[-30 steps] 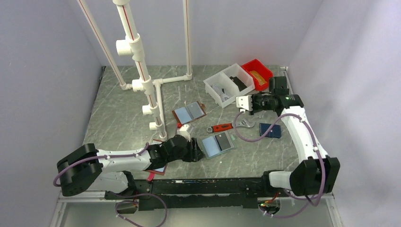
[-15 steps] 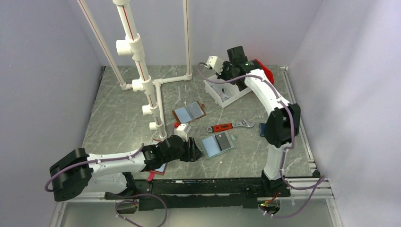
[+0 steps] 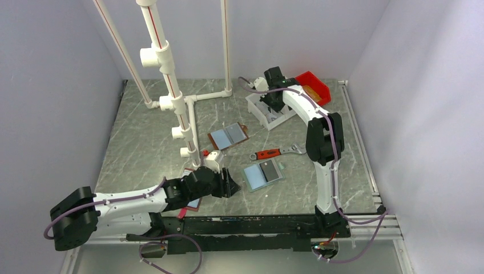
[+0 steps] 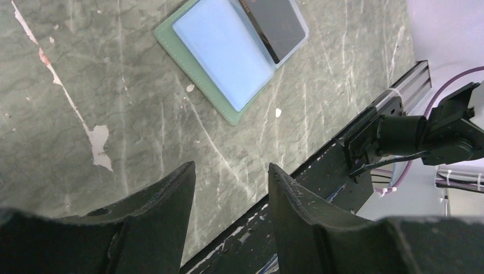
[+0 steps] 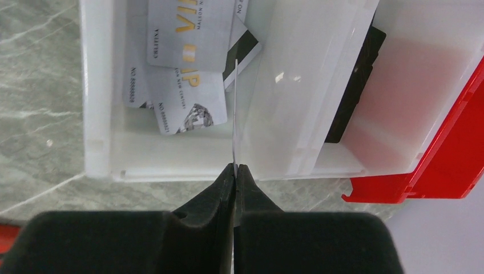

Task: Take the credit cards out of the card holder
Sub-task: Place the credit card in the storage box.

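A credit card [image 5: 234, 114] is pinched edge-on by the right tool [image 5: 234, 166] over the white bin [image 5: 97, 114]; the left tool [image 4: 231, 168] is seen released.

Pale lilac walls [image 3: 51, 85] close in a grey-green marbled table [image 3: 142, 142] on three sides; a white pipe frame [image 3: 171, 103] stands farther back than the left tool [image 4: 231, 168], under even light

Card holder [image 3: 263, 174] open flat near wrench [image 3: 277, 152], seemingly apart

White arms [image 3: 131, 197], black joints [image 3: 74, 220], purple cables [image 3: 365, 220]
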{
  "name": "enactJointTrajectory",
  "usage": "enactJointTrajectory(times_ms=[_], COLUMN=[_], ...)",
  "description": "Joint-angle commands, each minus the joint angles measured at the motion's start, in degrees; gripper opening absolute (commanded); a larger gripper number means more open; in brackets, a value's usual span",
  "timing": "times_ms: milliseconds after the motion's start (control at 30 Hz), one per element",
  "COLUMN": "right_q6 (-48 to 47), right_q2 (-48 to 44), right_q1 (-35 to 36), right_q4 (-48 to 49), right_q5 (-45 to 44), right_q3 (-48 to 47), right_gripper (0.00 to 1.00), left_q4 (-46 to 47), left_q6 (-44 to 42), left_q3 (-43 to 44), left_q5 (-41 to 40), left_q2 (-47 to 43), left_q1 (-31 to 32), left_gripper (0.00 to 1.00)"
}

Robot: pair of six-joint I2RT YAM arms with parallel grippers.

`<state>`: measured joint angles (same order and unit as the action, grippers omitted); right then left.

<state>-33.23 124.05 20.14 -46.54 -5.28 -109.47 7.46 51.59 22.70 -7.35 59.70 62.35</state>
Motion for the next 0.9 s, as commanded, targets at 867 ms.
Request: enactJointTrajectory(times_ms=[867], right_q6=[11.73], right_q2=[-25.88], right_q1=[-0.73], right_q4=[1.37], right_q5=[26.01], right_q3=[17.64], right_gripper=[0.36], left_q4=[8.88], left_q6=[3.31], left_q3=[-2.17], left_q5=[0.83], left_q2=[-6.14], left_q1=[1.37], left_gripper=[0.62])
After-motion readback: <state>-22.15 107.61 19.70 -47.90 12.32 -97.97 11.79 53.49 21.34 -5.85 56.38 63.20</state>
